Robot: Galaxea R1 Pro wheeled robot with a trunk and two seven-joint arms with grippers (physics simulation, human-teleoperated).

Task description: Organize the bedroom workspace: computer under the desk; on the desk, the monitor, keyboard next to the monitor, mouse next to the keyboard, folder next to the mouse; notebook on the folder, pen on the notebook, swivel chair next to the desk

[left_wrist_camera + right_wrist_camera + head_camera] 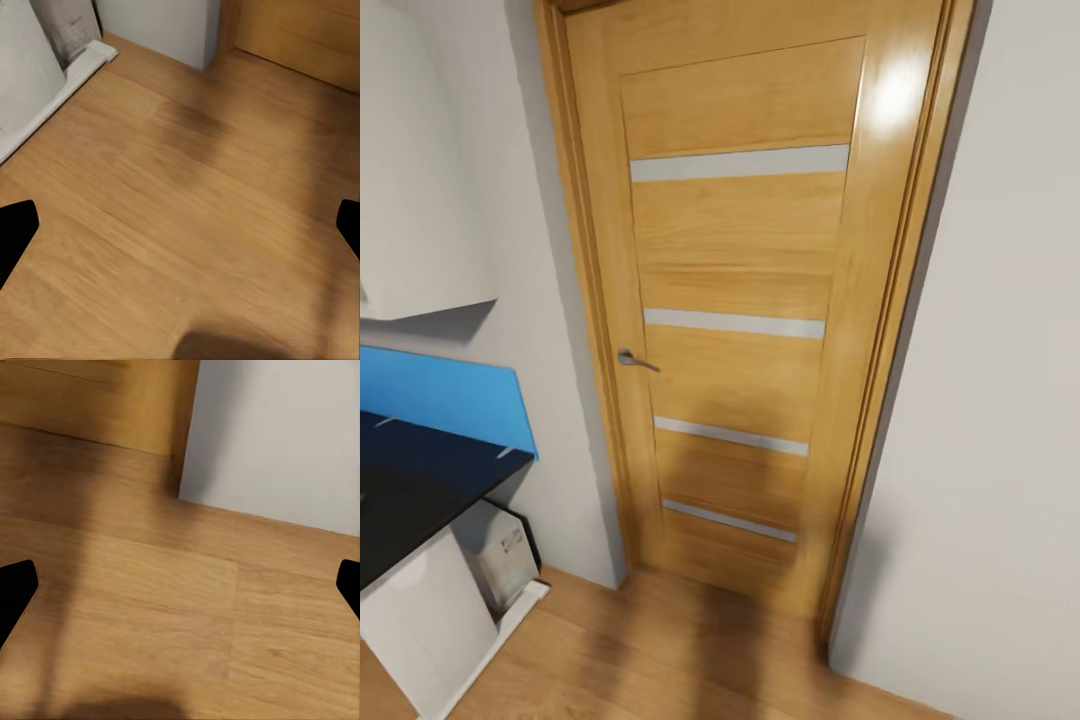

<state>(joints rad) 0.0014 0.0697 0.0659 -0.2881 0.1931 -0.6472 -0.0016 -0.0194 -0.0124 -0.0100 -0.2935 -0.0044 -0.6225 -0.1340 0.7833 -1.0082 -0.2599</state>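
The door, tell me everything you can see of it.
The door is warm, glossy light wood, shut in a matching wood frame between pale walls. Four thin pale-grey horizontal strips cross its face at intervals. A small metal lever handle sits at its left edge, pointing right. Its foot meets the wood floor, where a soft shadow falls. Glare brightens its upper right corner.

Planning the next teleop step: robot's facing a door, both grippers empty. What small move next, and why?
Probably turn the base toward its left. The head view is centred on a closed wooden door, while the desk with its glossy black top sits at the left edge, the computer beneath it. Both the left gripper and right gripper are open over bare floor.
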